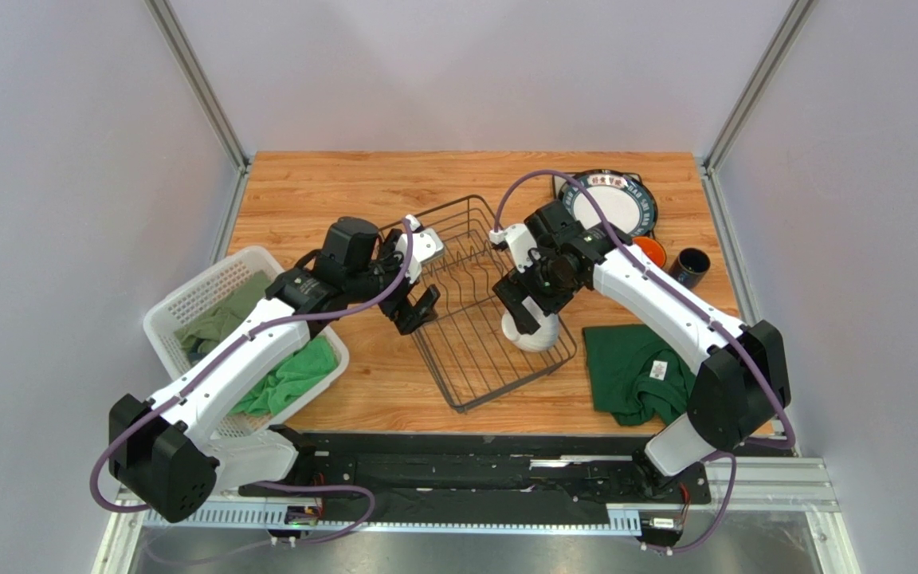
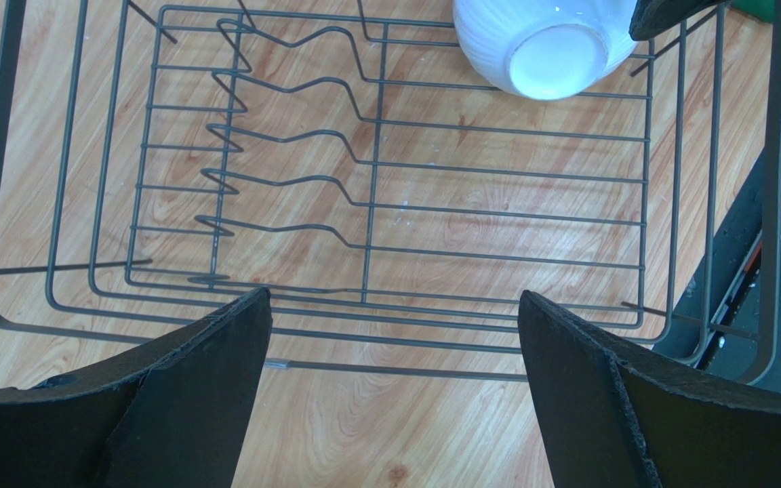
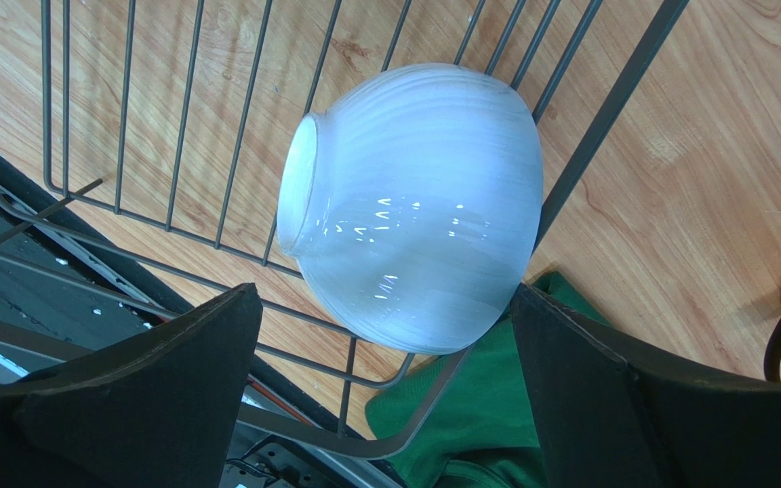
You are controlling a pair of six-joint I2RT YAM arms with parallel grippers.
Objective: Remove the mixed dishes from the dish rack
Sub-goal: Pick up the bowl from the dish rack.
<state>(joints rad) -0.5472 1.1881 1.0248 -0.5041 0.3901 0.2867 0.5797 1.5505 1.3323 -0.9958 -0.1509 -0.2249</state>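
The black wire dish rack (image 1: 464, 239) lies at an angle mid-table. The white ribbed bowl (image 1: 532, 331) lies tipped, base showing, in its near right corner. My right gripper (image 1: 533, 299) hangs open just above the bowl (image 3: 415, 203), its fingers spread either side and not touching it. My left gripper (image 1: 418, 306) is open and empty over the rack's left rim (image 2: 364, 366); the bowl (image 2: 542, 46) shows at the far end. A round white plate with a dark rim (image 1: 610, 203), the orange mug (image 1: 649, 251) and the dark blue mug (image 1: 691, 266) sit outside the rack at back right. I cannot make out the square plate.
A white slotted basket (image 1: 189, 313) holding green cloths stands at the left. A green cloth (image 1: 637, 371) lies right of the rack, just short of its corner (image 3: 466, 427). The table's near edge and the black base rail (image 1: 488, 460) run just below the rack.
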